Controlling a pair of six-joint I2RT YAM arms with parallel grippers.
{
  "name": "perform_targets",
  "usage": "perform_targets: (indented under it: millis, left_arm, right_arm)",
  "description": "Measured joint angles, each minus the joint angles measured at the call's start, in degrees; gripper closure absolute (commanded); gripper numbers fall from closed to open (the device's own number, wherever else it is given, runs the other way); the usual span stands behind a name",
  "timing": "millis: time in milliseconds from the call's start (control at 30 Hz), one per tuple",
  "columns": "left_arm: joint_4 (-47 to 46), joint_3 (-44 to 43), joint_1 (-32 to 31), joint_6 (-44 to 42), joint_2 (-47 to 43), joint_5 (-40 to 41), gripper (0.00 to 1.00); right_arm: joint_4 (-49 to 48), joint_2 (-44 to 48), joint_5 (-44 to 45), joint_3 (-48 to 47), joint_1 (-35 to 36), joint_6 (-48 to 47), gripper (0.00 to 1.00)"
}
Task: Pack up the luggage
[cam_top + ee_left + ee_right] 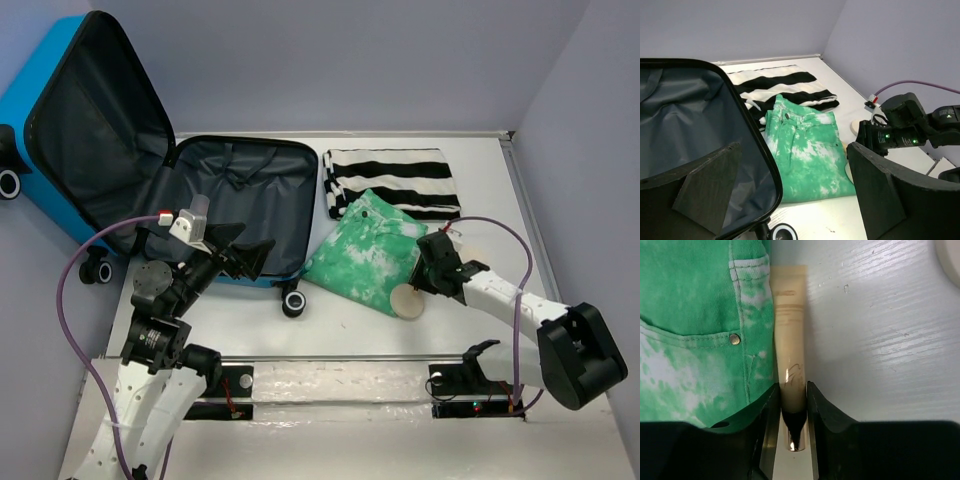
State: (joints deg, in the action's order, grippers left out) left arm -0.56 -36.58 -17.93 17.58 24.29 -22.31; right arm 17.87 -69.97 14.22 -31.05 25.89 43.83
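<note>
The luggage (95, 120) is a bright-blue suitcase lying open at the left, with its lid propped up and black lining (250, 190) showing; its rim (756, 150) fills the left of the left wrist view. My left gripper (245, 250) hovers open and empty over the suitcase's front edge, its fingers (890, 195) wide apart. My right gripper (792, 390) is shut on a cream tube (789, 330) with a gold cap, lying beside folded green tie-dye jeans (368, 250). In the top view the right gripper (432, 275) is at the jeans' right edge.
A folded black-and-white striped cloth (392, 180) lies behind the jeans. A round cream disc (407, 300) sits just in front of the jeans by the right gripper. A suitcase wheel (292, 303) stands near the table middle. Purple walls enclose the back and right.
</note>
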Motion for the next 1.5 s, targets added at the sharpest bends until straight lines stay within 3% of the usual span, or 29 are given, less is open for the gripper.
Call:
perform_targets:
  millis: [67, 333, 500, 600, 633, 667, 700, 767, 833, 933, 1067, 1167, 1267, 1400, 1500]
  left_arm:
    - [0.0, 0.0, 0.0, 0.0, 0.0, -0.02, 0.01]
    - [-0.02, 0.0, -0.02, 0.0, 0.02, -0.15, 0.01]
    - [-0.04, 0.0, 0.0, 0.0, 0.17, -0.15, 0.01]
    - [-0.04, 0.0, 0.04, 0.02, 0.7, -0.15, 0.01]
    - [-0.04, 0.0, 0.11, 0.02, 0.92, -0.13, 0.01]
    - [-0.02, 0.0, 0.35, 0.02, 1.09, -0.15, 0.01]
    - [-0.02, 0.0, 0.44, 0.02, 1.22, -0.13, 0.01]
    - [-0.04, 0.0, 0.81, 0.02, 1.42, -0.15, 0.01]
    - [-0.04, 0.0, 1.11, 0.02, 1.49, -0.13, 0.01]
    - [-0.04, 0.0, 1.18, 0.02, 1.53, -0.17, 0.01]
    - [-0.04, 0.0, 1.16, 0.02, 1.53, -0.39, 0.01]
    - [-0.04, 0.0, 1.16, 0.02, 1.51, -0.5, 0.01]
    - [-0.02, 0.0, 1.16, 0.02, 1.53, -0.61, 0.01]
    - [-0.04, 0.0, 1.16, 0.02, 1.49, -0.66, 0.01]
    - [-0.04, 0.0, 1.11, 0.02, 1.44, -0.66, 0.01]
  right_arm:
    - [0.0, 1.38, 0.17, 0.15, 0.0, -0.04, 0.82]
    - [4.61, 11.15, 0.72, -1.6, 0.0, -2.03, 0.84]
    - [5.42, 12.02, -4.7, -12.59, 1.88, -3.65, 0.84]
    - [3.1, 2.16, -7.39, -26.21, 9.92, -5.11, 0.82]
    - [3.1, -1.55, -8.63, -30.8, 12.13, -5.62, 0.74]
    - [0.68, -8.28, -11.1, -39.19, 15.5, -6.38, 0.48]
    - [-1.22, -12.55, -12.44, -43.8, 17.03, -6.75, 0.38]
    - [-4.98, -21.66, -16.35, -53.77, 19.98, -7.89, 0.2]
    - [-6.32, -25.42, -18.27, -56.63, 21.22, -9.07, 0.18]
    - [-5.79, -24.09, -16.98, -51.45, 20.74, -10.71, 0.32]
    - [-3.34, -11.69, -11.93, -32.02, 16.2, -10.6, 0.49]
    - [-1.29, -2.03, -9.33, -19.69, 10.14, -9.49, 0.5]
    - [5.81, 9.66, -4.24, -6.58, 4.13, -5.7, 0.45]
    - [12.37, 15.61, -1.7, -0.33, 3.82, -0.04, 0.43]
    - [14.1, 15.39, -1.11, 1.29, 3.82, 4.68, 0.51]
